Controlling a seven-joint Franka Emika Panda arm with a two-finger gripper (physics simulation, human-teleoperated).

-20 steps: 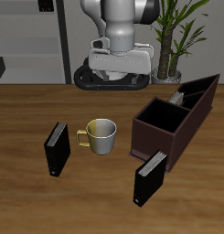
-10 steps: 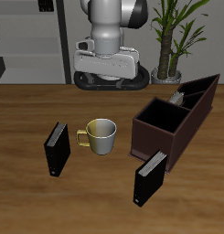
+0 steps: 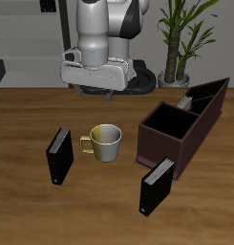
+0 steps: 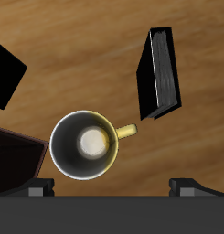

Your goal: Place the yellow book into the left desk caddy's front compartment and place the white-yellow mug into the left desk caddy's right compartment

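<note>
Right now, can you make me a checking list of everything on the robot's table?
Surface: wooden table, bare between the things.
Job's things: white-yellow mug upright on the table, apart from the desk caddy; its right compartment looks empty; yellow book seems to stand in a narrow slot already.
Clutter: two black books, one beside the mug's handle, one nearer the front edge by the caddy.
Gripper: gripper high above the table, holding nothing; its fingertips frame the mug in the wrist view, open.
Cables: nothing seen.
Surroundings: potted plant behind the table.
</note>
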